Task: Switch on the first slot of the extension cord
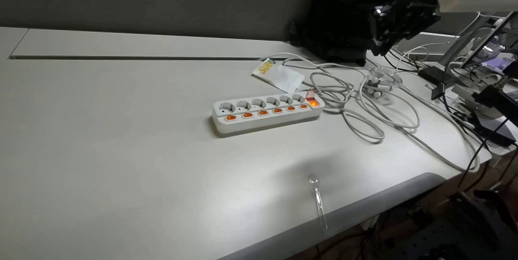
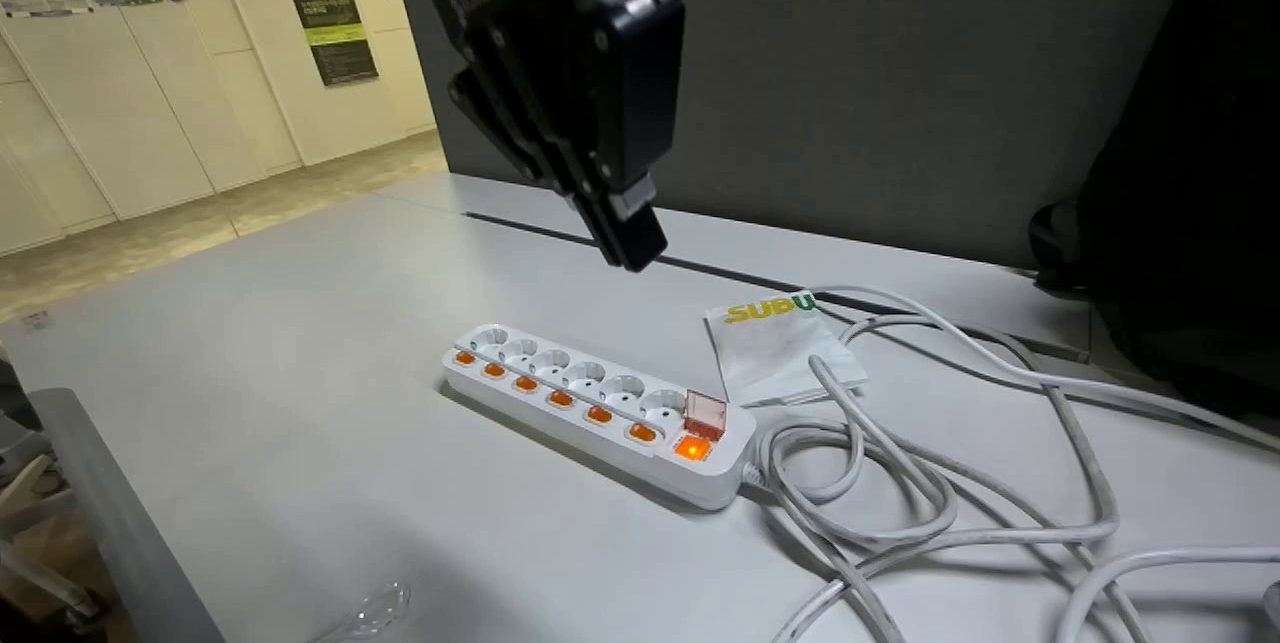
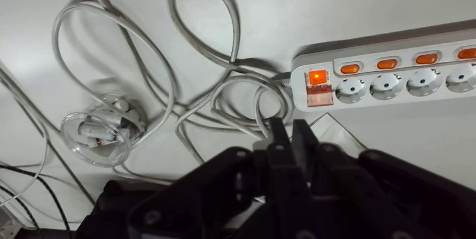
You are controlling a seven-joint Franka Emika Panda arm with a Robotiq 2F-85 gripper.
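The white extension cord lies flat on the table in both exterior views, with a row of round sockets and a row of orange switches. At its cable end a larger main switch glows orange, with a clear reddish cover flipped up. In the wrist view the extension cord is partly cut off at right; the small switch closest to the main switch shows no clear glow. My gripper is empty, its black fingers a narrow gap apart. In both exterior views it hangs above the table, touching nothing.
A white paper napkin lies behind the extension cord. Grey cable loops spread from its cable end. A clear cup lies among them. A clear spoon lies near the front edge. A black bag stands against the partition.
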